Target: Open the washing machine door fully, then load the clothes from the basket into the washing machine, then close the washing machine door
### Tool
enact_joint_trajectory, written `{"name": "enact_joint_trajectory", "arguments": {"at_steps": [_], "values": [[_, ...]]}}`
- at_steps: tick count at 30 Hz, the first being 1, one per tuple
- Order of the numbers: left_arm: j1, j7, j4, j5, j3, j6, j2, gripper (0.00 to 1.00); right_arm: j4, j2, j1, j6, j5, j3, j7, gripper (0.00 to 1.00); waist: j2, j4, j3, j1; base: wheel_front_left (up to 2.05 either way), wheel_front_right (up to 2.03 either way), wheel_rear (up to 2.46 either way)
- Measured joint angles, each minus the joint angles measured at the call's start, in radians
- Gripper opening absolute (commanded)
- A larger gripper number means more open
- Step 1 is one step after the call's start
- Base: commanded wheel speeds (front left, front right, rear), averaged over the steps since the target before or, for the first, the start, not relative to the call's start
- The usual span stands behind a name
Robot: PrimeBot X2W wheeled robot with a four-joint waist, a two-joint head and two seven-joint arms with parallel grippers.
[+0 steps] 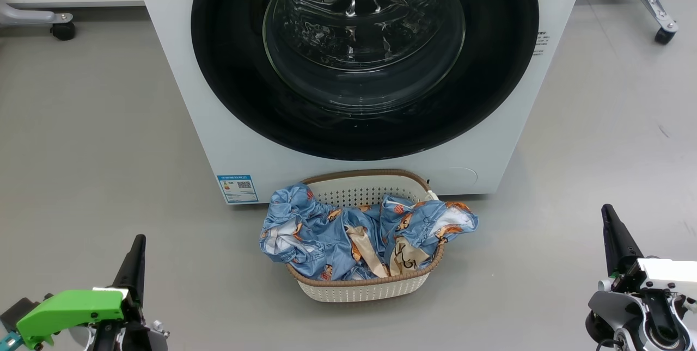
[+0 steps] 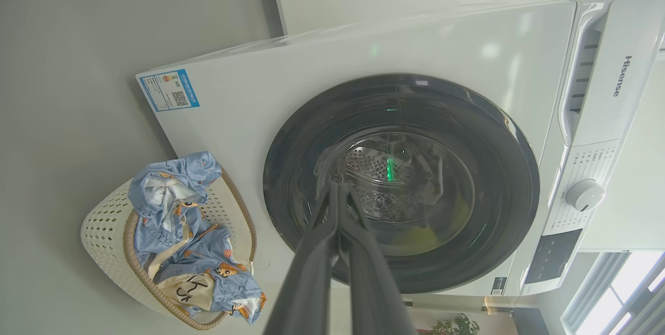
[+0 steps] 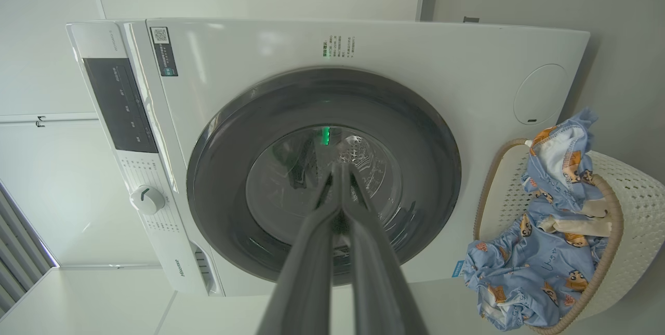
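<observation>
You have basket on floor just before washing machine; clothes in it, hanging over both side rims.

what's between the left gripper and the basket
Bare grey floor, as the head view shows; the shut left gripper is well apart from the basket.

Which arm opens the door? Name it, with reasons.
Right, probably. The door is closed; both grippers are shut, low either side of the basket, but the right gripper sits slightly nearer the washer than the left gripper. Its opening side is unclear, so tentative.
</observation>
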Motion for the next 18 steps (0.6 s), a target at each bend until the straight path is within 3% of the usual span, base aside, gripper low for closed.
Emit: {"name": "enact_joint_trajectory", "arguments": {"at_steps": [18], "values": [[0.000, 0.000, 0.000, 0.003, 0.001, 0.000, -0.001, 0.00, 0.000, 0.001, 0.000, 0.000, 0.000, -0.002, 0.000, 0.00, 0.0000, 0.000, 0.000, 0.0000, 0.00, 0.00, 0.00]]}}
